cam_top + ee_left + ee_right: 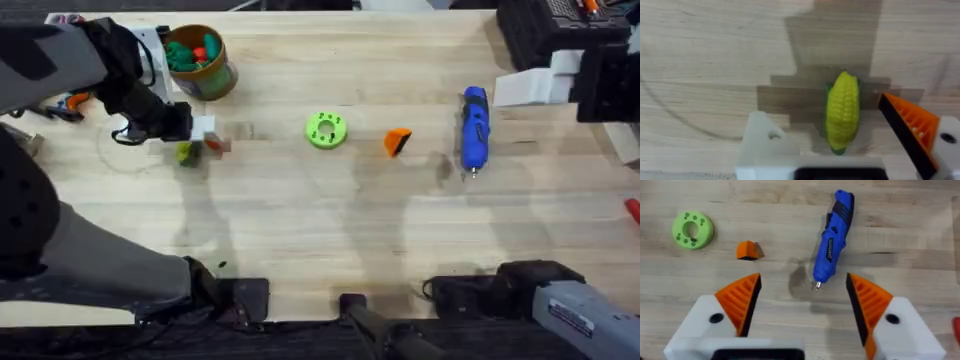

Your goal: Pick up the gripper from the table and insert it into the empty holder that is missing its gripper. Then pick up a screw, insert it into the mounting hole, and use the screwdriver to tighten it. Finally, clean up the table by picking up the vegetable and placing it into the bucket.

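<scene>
The yellow-green vegetable [842,112] lies on the wood between the fingers of my left gripper [820,107], touching neither. That gripper [205,135] is open; one finger is a bare white holder [762,136], the other carries an orange pad. The bucket [200,62] stands just beyond it at the back left. The loose orange wedge [397,142] [748,251] lies mid-table. The blue screwdriver [474,128] [832,240] lies to its right, bit toward the front. My right gripper [803,277] hangs open above the table, both orange pads in place, at the back right [535,88].
A flat green ring [325,130] [692,229] lies left of the orange wedge. Orange-handled pliers [70,100] sit at the far left edge. A black case [545,30] fills the back right corner. A small red item [632,208] lies at the right edge.
</scene>
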